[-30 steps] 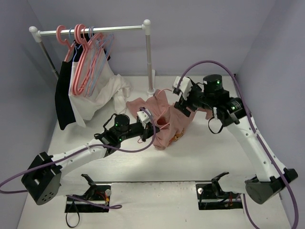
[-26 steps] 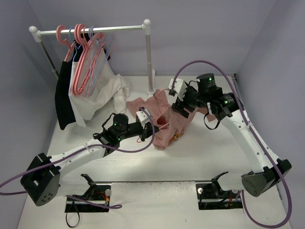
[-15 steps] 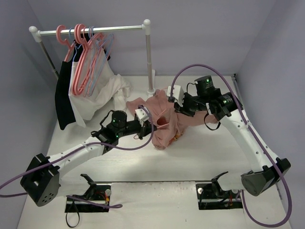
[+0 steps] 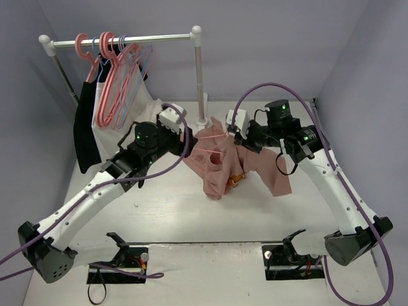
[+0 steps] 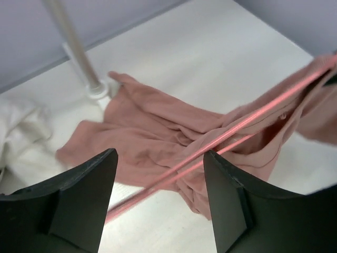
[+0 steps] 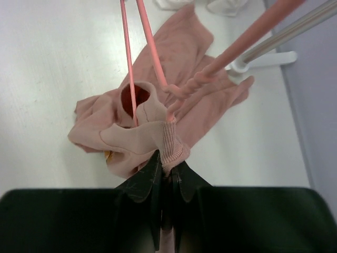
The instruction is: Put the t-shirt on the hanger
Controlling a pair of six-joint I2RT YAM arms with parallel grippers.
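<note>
Pulled back up-left, left fingers (image 5: 79, 205) stand apart; right fingers (image 6: 142, 182) pinch the t-shirt (image 4: 220, 169) collar; hanger (image 5: 253, 118) partly hidden, seemingly threaded through.

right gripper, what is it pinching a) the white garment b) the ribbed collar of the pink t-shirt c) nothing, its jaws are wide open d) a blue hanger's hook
b: in the right wrist view the right gripper is shut on the ribbed collar of the t-shirt, with the thin pink hanger close beside it.
</note>
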